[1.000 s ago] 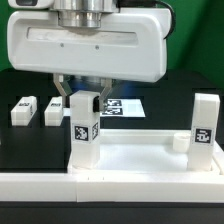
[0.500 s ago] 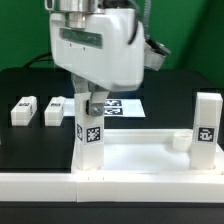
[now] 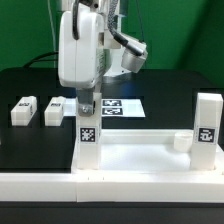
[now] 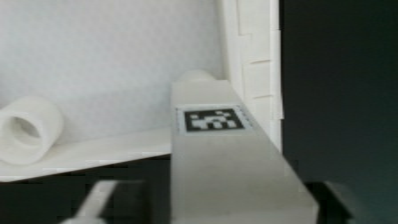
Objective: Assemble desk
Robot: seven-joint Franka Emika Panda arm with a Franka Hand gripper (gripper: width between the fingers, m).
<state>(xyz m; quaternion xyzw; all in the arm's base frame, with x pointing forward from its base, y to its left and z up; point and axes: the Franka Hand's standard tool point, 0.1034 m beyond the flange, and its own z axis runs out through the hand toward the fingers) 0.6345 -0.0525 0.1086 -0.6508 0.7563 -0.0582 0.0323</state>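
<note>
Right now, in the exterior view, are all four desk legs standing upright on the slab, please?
No, one leg and another leg lie flat on the black table, off the slab.

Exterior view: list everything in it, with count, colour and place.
desk slab: one, white, on the table, near front
held leg: one, white, tagged, upright at the slab's edge on the exterior view's left
standing leg: one, white, tagged, upright at the exterior view's right
loose legs: two, white, lying on the table, exterior view's left
marker board: one, white, flat behind the slab
border rail: one, white, along the front
table: one, black
gripper: one, dark fingers, shut on the held leg's top
</note>
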